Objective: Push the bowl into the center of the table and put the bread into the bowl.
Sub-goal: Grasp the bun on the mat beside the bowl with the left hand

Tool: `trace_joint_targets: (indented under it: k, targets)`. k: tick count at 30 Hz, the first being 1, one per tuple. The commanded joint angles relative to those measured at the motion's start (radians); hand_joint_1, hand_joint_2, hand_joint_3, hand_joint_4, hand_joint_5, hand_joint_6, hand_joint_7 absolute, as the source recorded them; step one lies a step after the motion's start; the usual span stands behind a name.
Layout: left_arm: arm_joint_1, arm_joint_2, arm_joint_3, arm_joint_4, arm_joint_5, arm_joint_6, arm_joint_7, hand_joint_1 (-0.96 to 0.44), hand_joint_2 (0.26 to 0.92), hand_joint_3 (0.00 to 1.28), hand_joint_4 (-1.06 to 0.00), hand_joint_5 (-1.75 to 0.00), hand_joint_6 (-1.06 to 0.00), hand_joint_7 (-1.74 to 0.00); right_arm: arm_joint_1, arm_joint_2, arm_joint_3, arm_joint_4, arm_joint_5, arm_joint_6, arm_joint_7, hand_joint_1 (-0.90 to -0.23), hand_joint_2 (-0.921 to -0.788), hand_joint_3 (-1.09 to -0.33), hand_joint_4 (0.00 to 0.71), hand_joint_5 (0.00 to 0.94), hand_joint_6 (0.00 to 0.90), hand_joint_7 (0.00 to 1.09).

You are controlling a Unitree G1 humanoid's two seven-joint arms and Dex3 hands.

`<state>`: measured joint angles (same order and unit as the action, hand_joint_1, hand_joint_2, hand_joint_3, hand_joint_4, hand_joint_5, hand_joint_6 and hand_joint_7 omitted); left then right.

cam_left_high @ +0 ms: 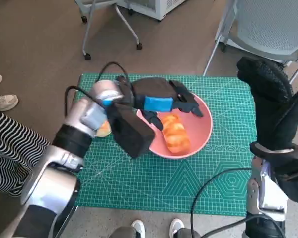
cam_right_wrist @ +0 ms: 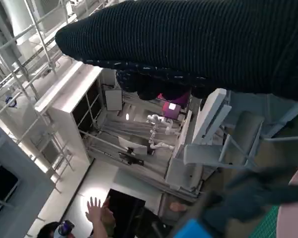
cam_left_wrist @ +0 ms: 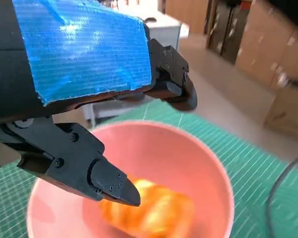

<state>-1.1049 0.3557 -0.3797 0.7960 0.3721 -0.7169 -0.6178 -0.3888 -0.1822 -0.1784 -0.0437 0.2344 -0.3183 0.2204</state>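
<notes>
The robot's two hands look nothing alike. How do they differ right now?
The left hand is bare black with blue tape over its back; the right hand wears a black knitted glove. The left hand hangs over the pink bowl, its fingers spread just above the bread; the right hand is raised at the table's right edge, away from both. Neither holds anything that shows.

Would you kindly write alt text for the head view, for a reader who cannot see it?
A piece of bread lies in a pink bowl on a green mat, with the left hand open above it. The gloved right hand is raised at the table's right edge.
</notes>
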Motion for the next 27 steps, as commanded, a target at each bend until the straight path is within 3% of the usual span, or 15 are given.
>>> trace_joint_targets:
  k: [1, 6, 14, 27]
  targets:
    - [0.026, 0.081, 0.062, -0.053, -0.091, 0.011, -0.068, -0.16, 0.777, 0.0, -0.09, 0.0, -0.22, -0.14, 0.021, -0.001, -0.004, 0.002, 0.0, 0.015, -0.006, -0.678, -0.921, -0.699, 0.178, 0.001, 0.028, 0.57]
    - [0.042, 0.165, 0.116, -0.117, -0.135, 0.011, -0.1, -0.18, 0.774, 0.0, -0.07, 0.0, -0.21, -0.12, 0.018, 0.0, -0.005, 0.007, 0.0, 0.01, -0.005, -0.678, -0.921, -0.701, 0.179, 0.002, 0.029, 0.57]
    - [0.089, 0.281, 0.206, -0.225, -0.224, 0.106, -0.167, -0.2, 0.776, 0.0, -0.05, 0.0, -0.2, -0.1, 0.001, 0.002, -0.003, 0.03, 0.005, -0.007, 0.004, -0.67, -0.921, -0.704, 0.174, 0.0, 0.029, 0.57]
    - [0.171, 0.405, 0.237, -0.247, -0.143, 0.177, -0.125, -0.3, 0.784, 0.01, -0.06, 0.0, -0.19, -0.13, -0.018, -0.006, 0.0, 0.062, 0.011, -0.022, 0.02, -0.674, -0.921, -0.703, 0.174, 0.0, 0.031, 0.57]
